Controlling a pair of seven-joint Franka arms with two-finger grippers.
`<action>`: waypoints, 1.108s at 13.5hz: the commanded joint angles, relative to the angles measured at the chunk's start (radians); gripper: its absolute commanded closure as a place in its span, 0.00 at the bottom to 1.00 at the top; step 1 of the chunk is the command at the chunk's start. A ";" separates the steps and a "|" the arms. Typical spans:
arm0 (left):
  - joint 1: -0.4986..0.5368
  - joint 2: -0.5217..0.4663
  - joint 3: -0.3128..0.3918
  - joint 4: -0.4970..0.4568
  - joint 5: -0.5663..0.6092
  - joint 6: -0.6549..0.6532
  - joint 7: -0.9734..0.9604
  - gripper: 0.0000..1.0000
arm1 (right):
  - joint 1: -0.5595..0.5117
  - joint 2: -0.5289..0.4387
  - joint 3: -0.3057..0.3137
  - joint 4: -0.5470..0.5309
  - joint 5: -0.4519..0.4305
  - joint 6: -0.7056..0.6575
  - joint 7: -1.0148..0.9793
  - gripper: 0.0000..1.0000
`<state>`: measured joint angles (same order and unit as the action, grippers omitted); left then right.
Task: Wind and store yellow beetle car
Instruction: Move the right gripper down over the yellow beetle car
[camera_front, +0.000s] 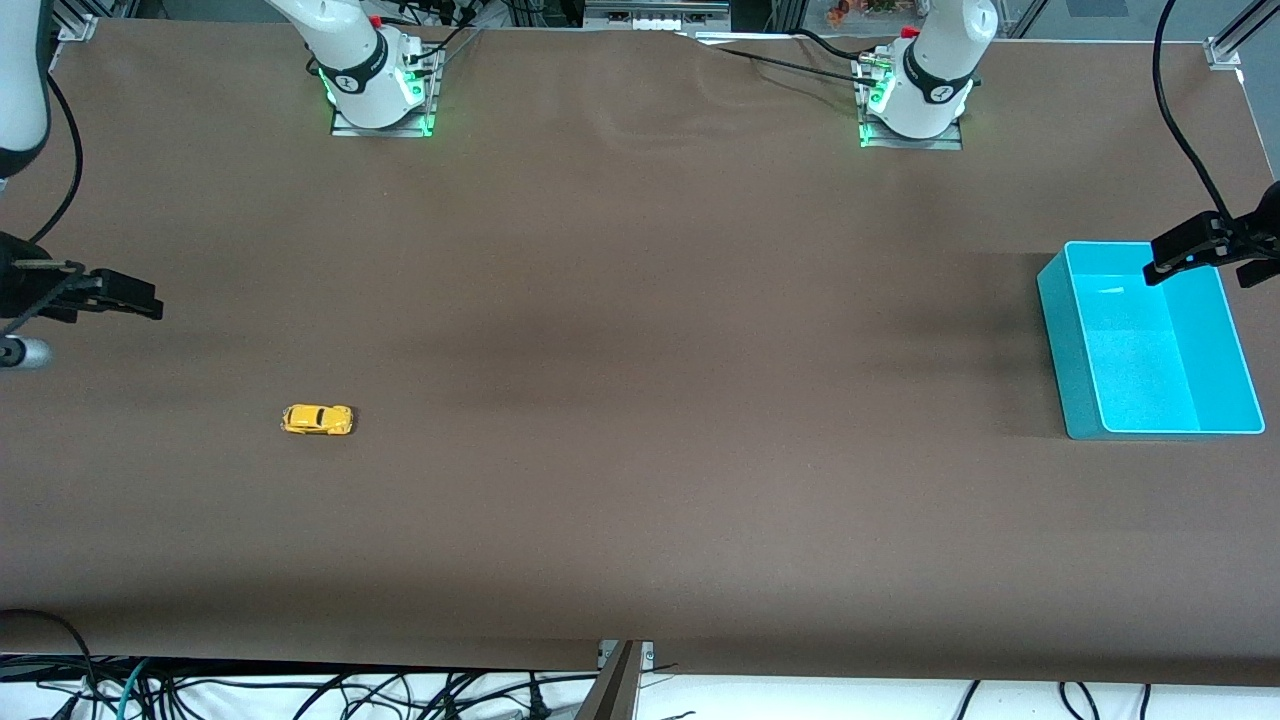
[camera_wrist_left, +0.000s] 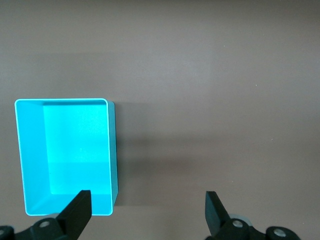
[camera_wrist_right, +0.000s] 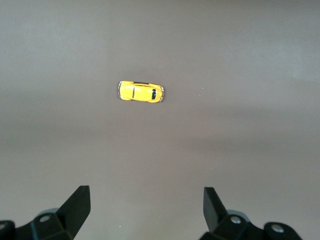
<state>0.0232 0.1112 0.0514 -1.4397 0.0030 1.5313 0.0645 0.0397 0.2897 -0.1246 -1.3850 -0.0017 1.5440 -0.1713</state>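
Observation:
The yellow beetle car (camera_front: 317, 419) stands on its wheels on the brown table toward the right arm's end, and it also shows in the right wrist view (camera_wrist_right: 141, 92). My right gripper (camera_front: 150, 300) is open and empty, up over bare table at that end and apart from the car; its own view (camera_wrist_right: 146, 195) shows the fingers spread wide. The turquoise bin (camera_front: 1060, 340) sits at the left arm's end and is empty. My left gripper (camera_front: 1160, 268) is open and empty over the bin's rim (camera_wrist_left: 114, 150); its own view (camera_wrist_left: 147, 197) shows the fingers spread wide.
The two arm bases (camera_front: 380, 90) (camera_front: 915, 100) stand along the table's edge farthest from the front camera. Cables (camera_front: 300, 690) hang below the edge nearest to it. A brown cover (camera_front: 640, 400) lies over the whole table.

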 joint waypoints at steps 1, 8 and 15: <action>-0.002 -0.007 0.005 -0.002 -0.018 -0.007 0.017 0.00 | -0.011 0.002 0.010 0.006 0.000 0.001 -0.034 0.00; 0.000 -0.007 0.005 0.001 -0.018 -0.007 0.017 0.00 | -0.004 0.043 0.011 0.003 -0.001 0.031 -0.227 0.00; 0.000 -0.007 0.005 0.001 -0.018 -0.007 0.017 0.00 | 0.028 0.114 0.013 -0.037 -0.018 0.160 -0.646 0.00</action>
<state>0.0233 0.1112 0.0514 -1.4397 0.0030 1.5313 0.0645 0.0634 0.4069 -0.1167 -1.3925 -0.0062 1.6601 -0.7161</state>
